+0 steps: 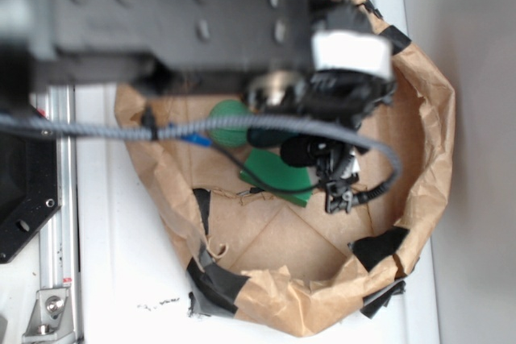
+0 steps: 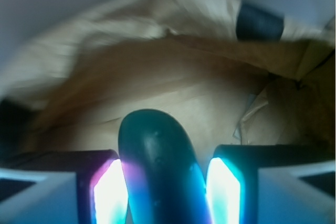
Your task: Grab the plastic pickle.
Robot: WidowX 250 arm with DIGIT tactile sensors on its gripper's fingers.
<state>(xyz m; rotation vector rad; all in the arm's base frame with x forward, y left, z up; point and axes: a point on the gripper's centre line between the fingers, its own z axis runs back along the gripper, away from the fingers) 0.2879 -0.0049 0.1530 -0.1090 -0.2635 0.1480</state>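
**Dark green pickle pinched between glowing pads**

Dark green pickle (image 2: 160, 166) sits lengthwise between gripper (image 2: 167, 190) pads (image 2: 111, 192), both lit white-blue w/ pink tinge on left one. Pinched on both sides, rounded end poking out past the tips toward the bag wall. Seen from exterior cam: gripper (image 1: 310, 151) down inside brown paper bag (image 1: 427, 159), rim rolled and patched w/ black tape (image 1: 218, 279). Pickle (image 1: 270, 137) showing only as a dark sliver under the arm, mostly hidden. Just beside it: lighter green block (image 1: 278, 173) flat on bag floor, and round green ball (image 1: 230, 122), partly covered by grey cable (image 1: 105, 129). Small blue bit (image 1: 196, 140) near ball, too blurred to identify. Bag resting on white tabletop (image 1: 113, 263).
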